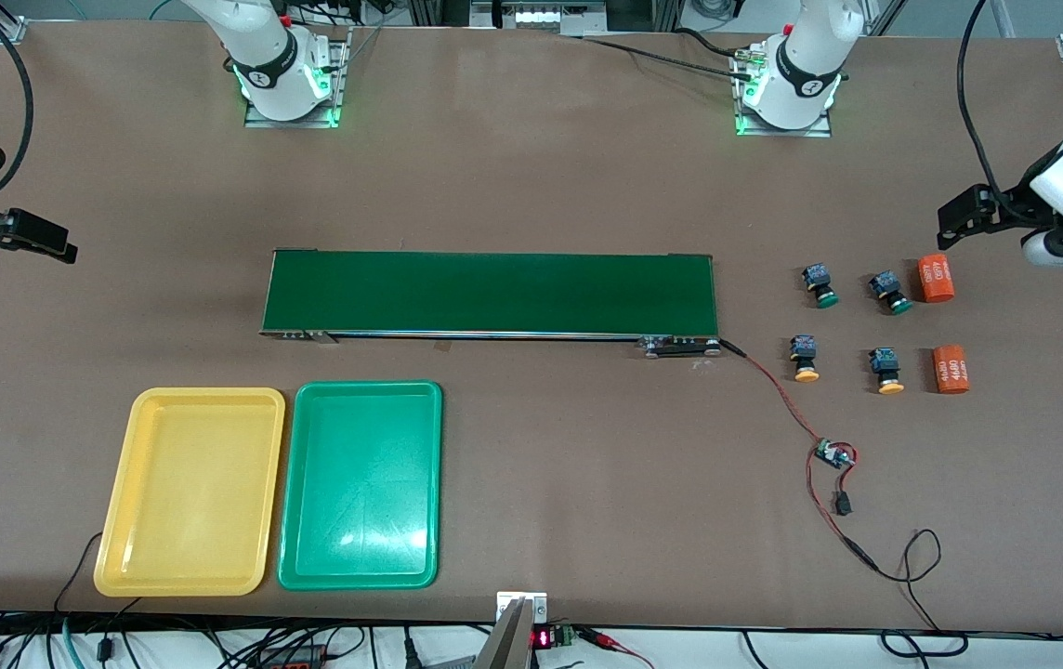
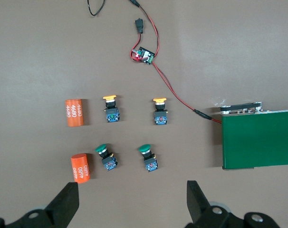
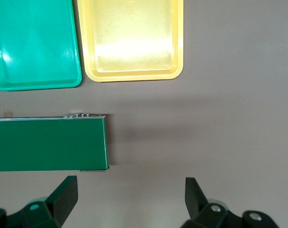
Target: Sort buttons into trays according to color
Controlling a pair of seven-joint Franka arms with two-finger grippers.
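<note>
Four buttons (image 1: pixel 849 331) lie on their sides at the left arm's end, caps toward the front camera, two orange cylinders (image 1: pixel 944 323) beside them. Left gripper (image 2: pixel 132 202) hangs overhead, jaws apart. Right gripper (image 3: pixel 130 197) waits, jaws apart, near the belt (image 1: pixel 491 294). Trays (image 1: pixel 273 488) sit together.

White numerals reading "4680", printed twice, stand on the side of the orange plastic cylinder (image 2: pixel 73 113) at the left of the left wrist view. The second orange cylinder (image 2: pixel 81 167), lower left there, bears "4680" too. In the front view only the upper cylinder's print is too small to read surely.
</note>
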